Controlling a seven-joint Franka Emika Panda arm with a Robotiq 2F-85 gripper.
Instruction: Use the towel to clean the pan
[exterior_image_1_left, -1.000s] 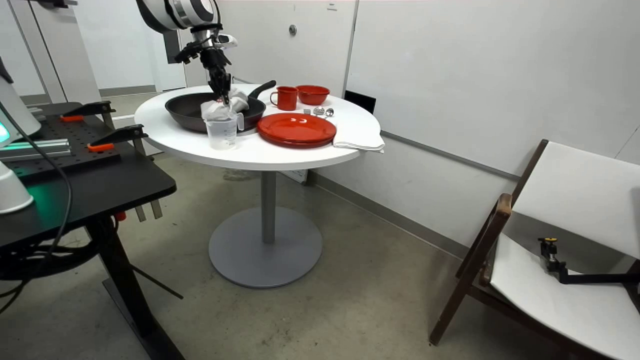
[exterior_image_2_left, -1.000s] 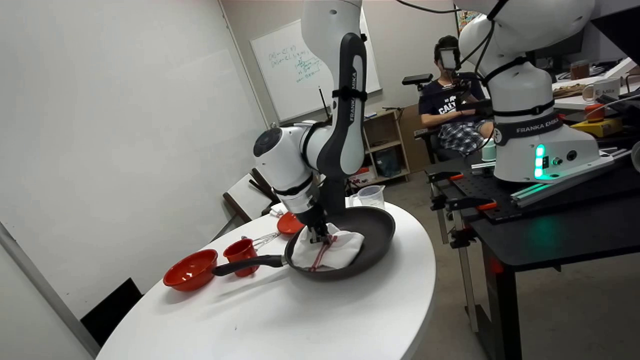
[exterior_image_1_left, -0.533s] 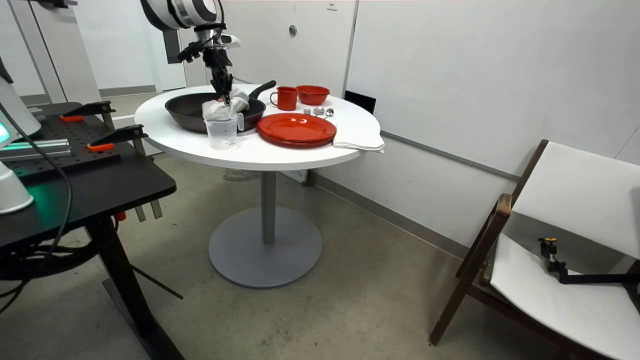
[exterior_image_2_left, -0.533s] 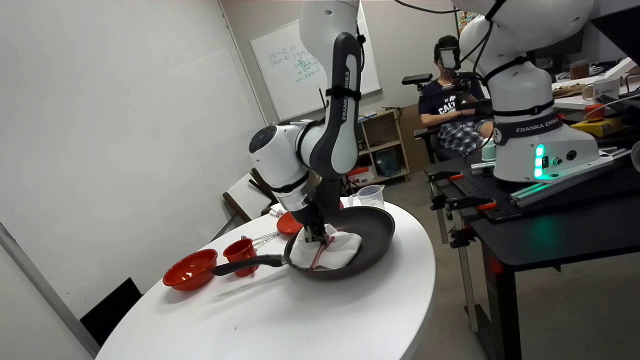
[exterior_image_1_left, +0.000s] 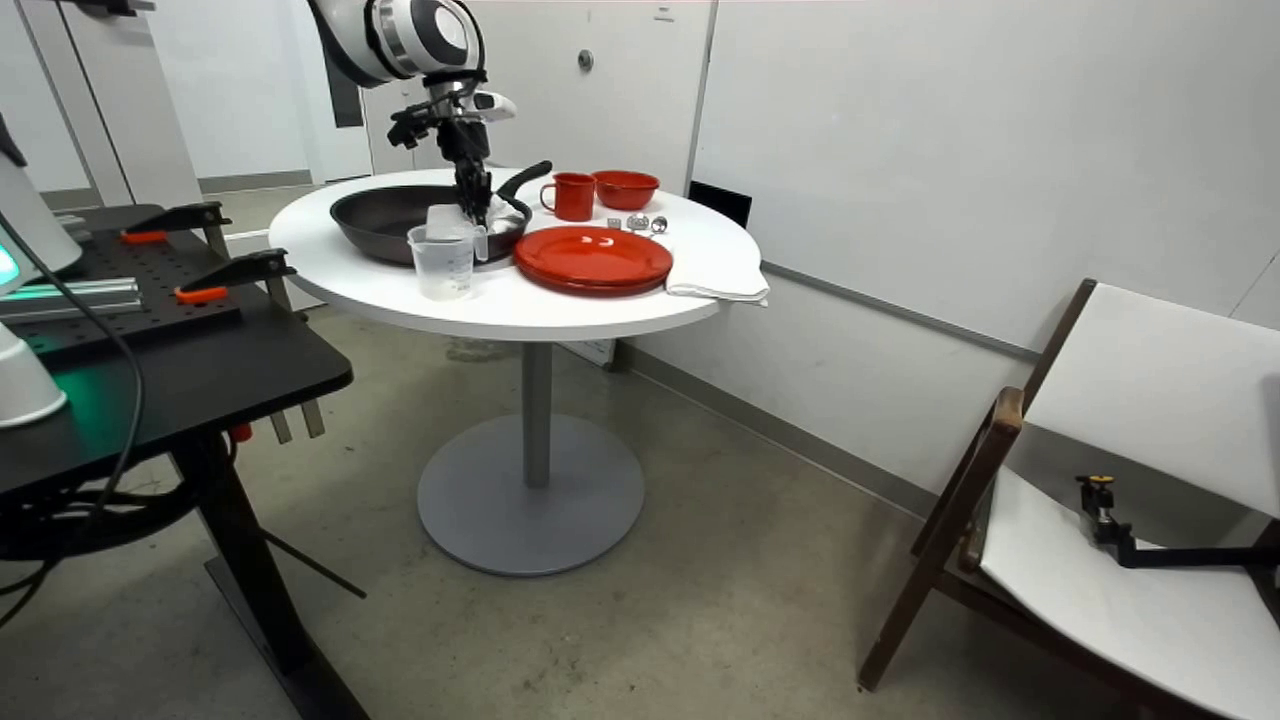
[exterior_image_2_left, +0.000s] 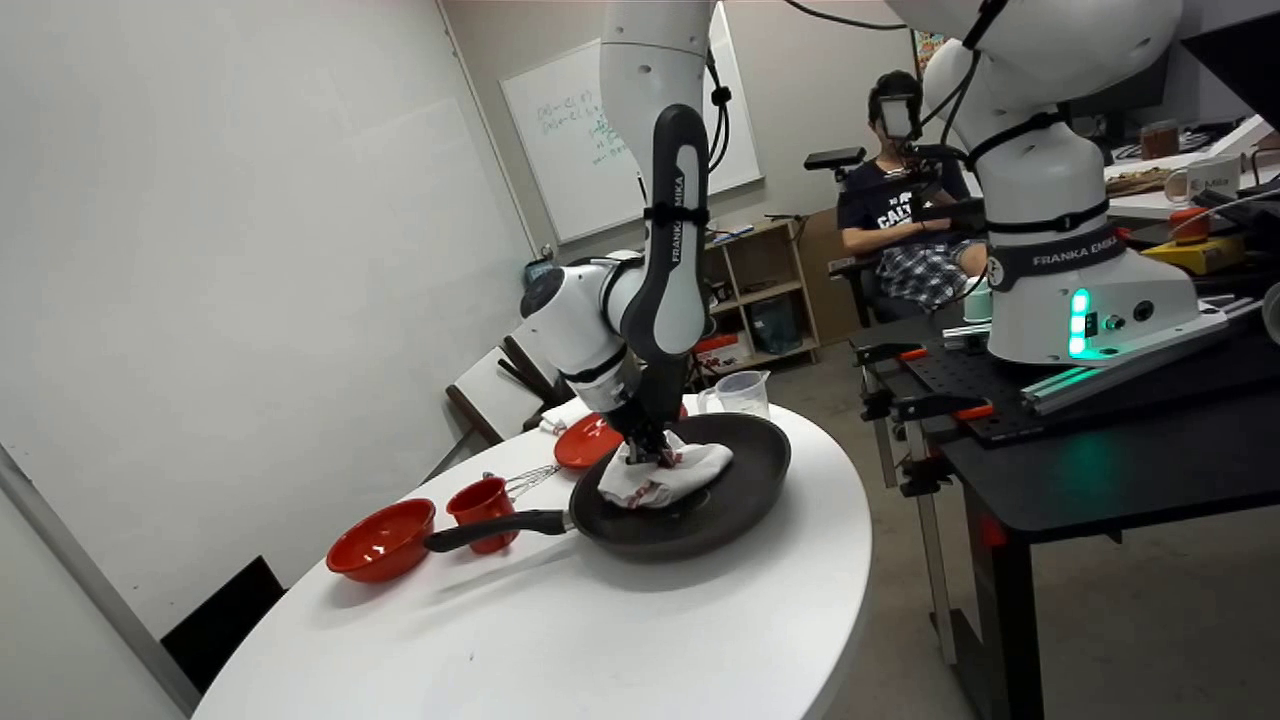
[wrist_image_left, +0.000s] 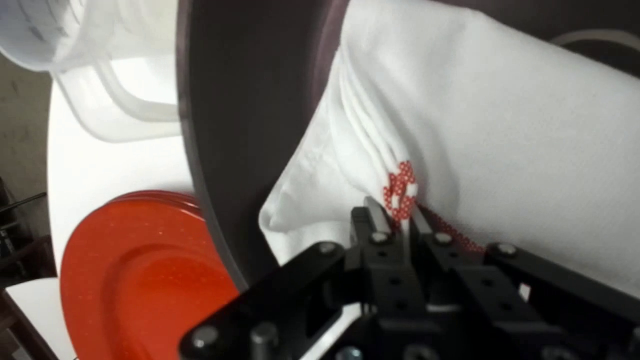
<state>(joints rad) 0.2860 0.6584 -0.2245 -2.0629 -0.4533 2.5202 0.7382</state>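
1. Gripper (wrist_image_left: 399, 216): clenched, grasping the towel (wrist_image_left: 500, 130) at a fold with red dotted trim (wrist_image_left: 401, 187), clear in the wrist view.
2. Towel: white, bunched inside the pan (exterior_image_2_left: 750, 485); in an exterior view it covers the far left part, while the right side of the pan floor shows bare.
3. Pan: black, round, sits on the white tabletop (exterior_image_2_left: 600, 640); handle (exterior_image_2_left: 495, 528) points left in that view.
4. Red mug (exterior_image_2_left: 480, 497) stands just beyond the handle, red bowl (exterior_image_2_left: 385, 545) just left of the mug.
5. Whisk (exterior_image_2_left: 533, 480) lies beyond the mug, partly hidden.
6. Person (exterior_image_2_left: 900, 210) sits far right, same view, well apart from the tabletop.
7. Stacked red plates (exterior_image_1_left: 594, 255): in an exterior view, right of the pan; can't tell if touching it.
8. Clear measuring cup (exterior_image_1_left: 442, 270): upright, near side of the pan.
9. Folded white cloth (exterior_image_1_left: 718, 275): right of the plates, at the tabletop's edge.
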